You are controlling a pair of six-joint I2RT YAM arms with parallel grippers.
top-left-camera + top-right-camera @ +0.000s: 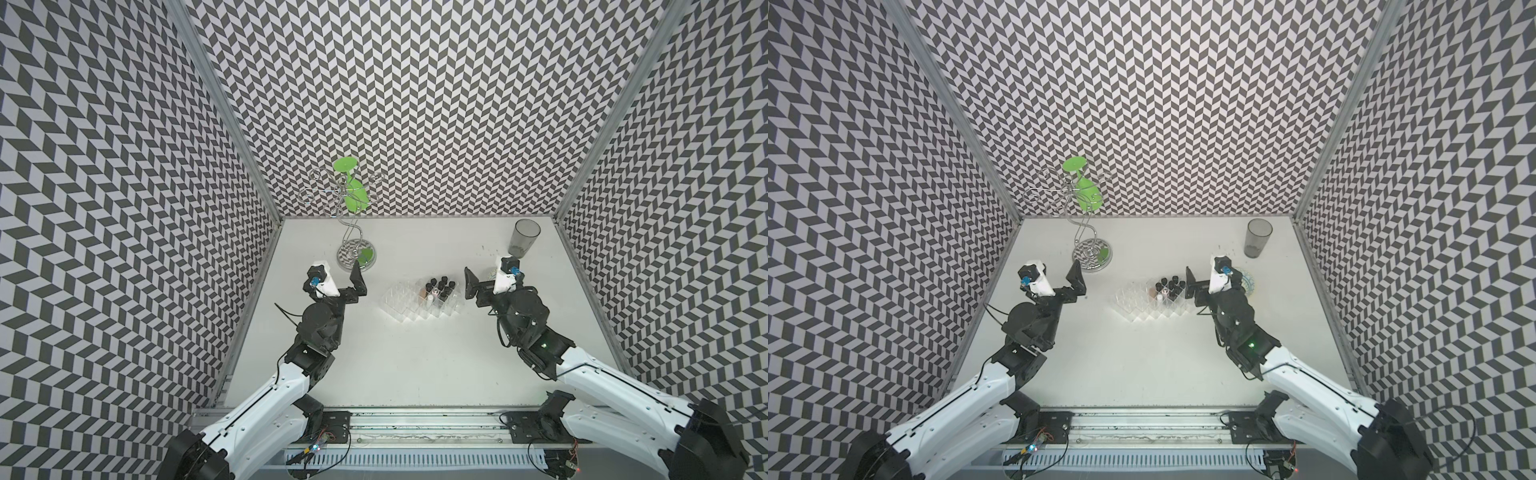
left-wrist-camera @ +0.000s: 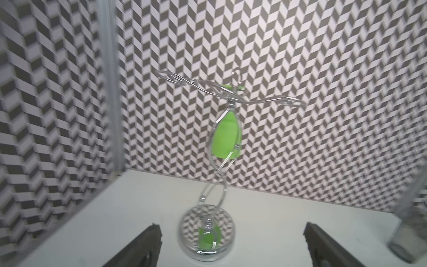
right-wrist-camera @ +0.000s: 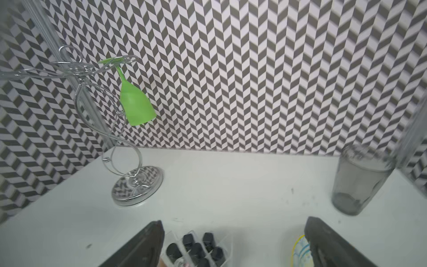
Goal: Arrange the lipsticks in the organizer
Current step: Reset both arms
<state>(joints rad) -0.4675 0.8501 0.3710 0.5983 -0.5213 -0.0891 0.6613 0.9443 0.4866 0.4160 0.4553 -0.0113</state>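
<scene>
Clear stepped grid organizer (image 1: 401, 305), black lipsticks (image 1: 441, 286) upright in far-right compartments, tan tube (image 1: 423, 292) and white tube (image 1: 432, 296) alongside.

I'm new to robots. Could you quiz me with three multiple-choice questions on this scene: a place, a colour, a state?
1. Where do the small, mostly black lipstick tubes stand?
A. on the floor
B. in the clear acrylic grid organizer
C. in a drawer

2. What colour is the plastic wine glass hanging from the chrome wire rack?
A. red
B. green
C. blue

3. The left gripper and the right gripper are:
A. open and empty
B. shut
C. holding cloth

Answers:
1 B, the caps show inside its compartments.
2 B, its bowl is bright green.
3 A, the fingers are wide apart and grip nothing.
</scene>
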